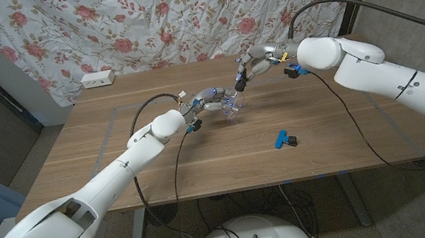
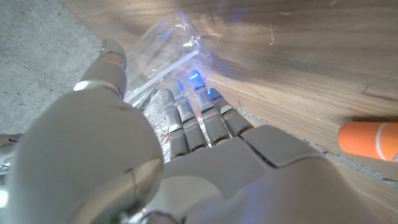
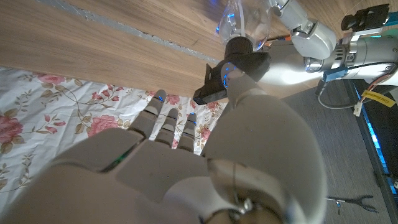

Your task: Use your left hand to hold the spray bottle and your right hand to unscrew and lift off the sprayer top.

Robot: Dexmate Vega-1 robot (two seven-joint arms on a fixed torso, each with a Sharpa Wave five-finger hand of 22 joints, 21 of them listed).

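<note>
Behind the wooden table (image 1: 74,172) hangs a floral curtain (image 1: 177,12). Near the frame's centre, the left hand (image 1: 208,101) grips the clear spray bottle (image 1: 232,107). Just above it, the right hand (image 1: 253,64) pinches the black sprayer top (image 1: 239,80), apparently still on the bottle's neck.

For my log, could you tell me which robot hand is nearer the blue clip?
Left, narrowly. The right robot hand is at the sprayer top, behind the blue clip; the left robot hand grips the bottle, farther left.

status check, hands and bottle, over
Left hand gripping clear spray bottle. Right hand on black sprayer top, still attached. Nothing in the way.
</note>
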